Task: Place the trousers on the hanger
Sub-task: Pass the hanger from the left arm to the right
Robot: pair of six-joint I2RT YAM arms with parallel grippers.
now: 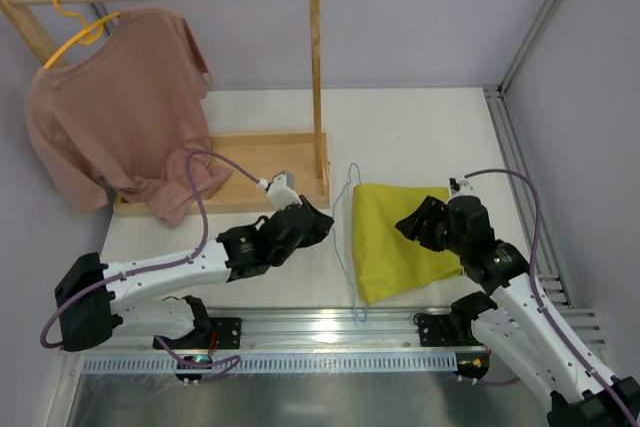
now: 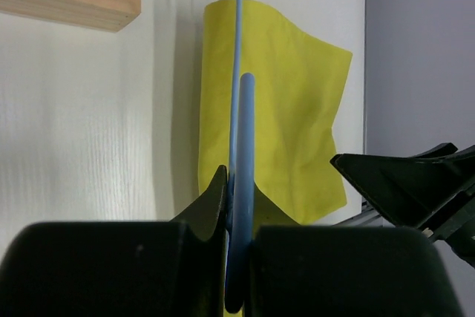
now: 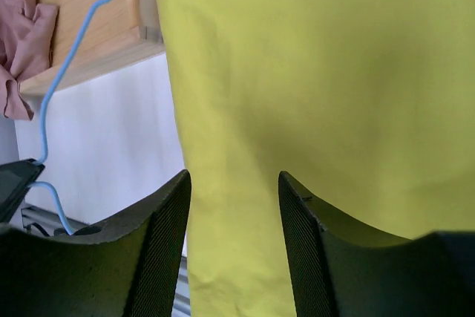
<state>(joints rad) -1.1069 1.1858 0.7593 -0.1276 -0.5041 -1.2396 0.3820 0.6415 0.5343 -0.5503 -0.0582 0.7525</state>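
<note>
One hanger (image 2: 246, 146) just beside trousers (image 1: 400, 237)

In the right wrist view the bright yellow-green cloth trousers (image 3: 334, 94) run off the top and right edges, and the dusty-pink T-shirt (image 3: 22, 42) is cut by the left edge. In the left wrist view the thin light-blue wire hanger (image 2: 245, 146) is blurred close to the lens, its lower end hidden between the black fingers (image 2: 208, 202) of the left gripper (image 2: 237, 183). From above, its wire is too faint to trace past the desk's (image 1: 420, 137) near edge.
</note>
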